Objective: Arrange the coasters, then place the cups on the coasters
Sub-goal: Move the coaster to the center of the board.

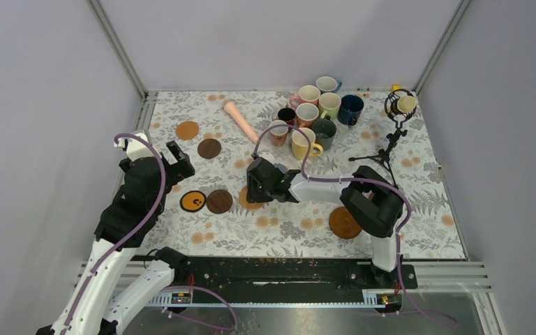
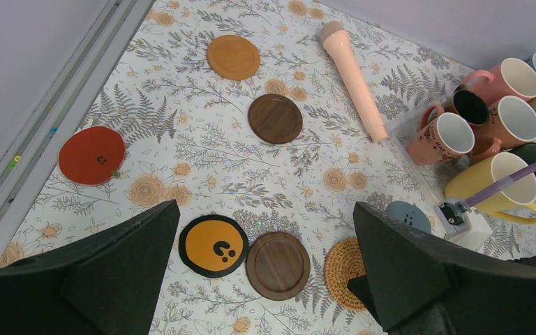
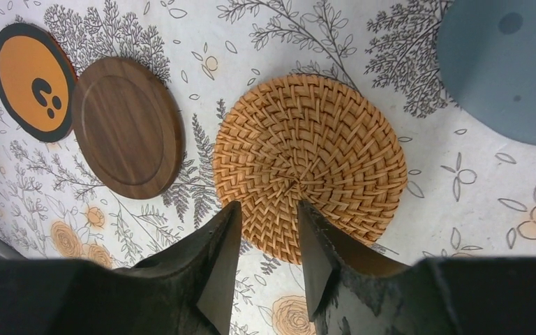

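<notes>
Several coasters lie flat on the floral table: orange wood [image 1: 187, 130], dark brown [image 1: 209, 148], black with a yellow centre [image 1: 193, 201], a second dark brown [image 1: 219, 201], tan woven [image 3: 307, 164], grey-blue [image 3: 509, 66], red [image 2: 91, 155] and a brown one [image 1: 344, 222] by the right arm. The cups [image 1: 314, 112] stand clustered at the back, off the coasters. My right gripper [image 3: 269, 204] hovers low over the woven coaster's near edge, jaws partly apart, holding nothing. My left gripper [image 2: 265, 206] is wide open high above the left side of the table.
A long pink tapered stick [image 1: 241, 120] lies at the back, left of the cups. A small black tripod microphone [image 1: 394, 115] stands at the back right. Metal rails [image 1: 143, 118] border the table on the left, with grey walls around.
</notes>
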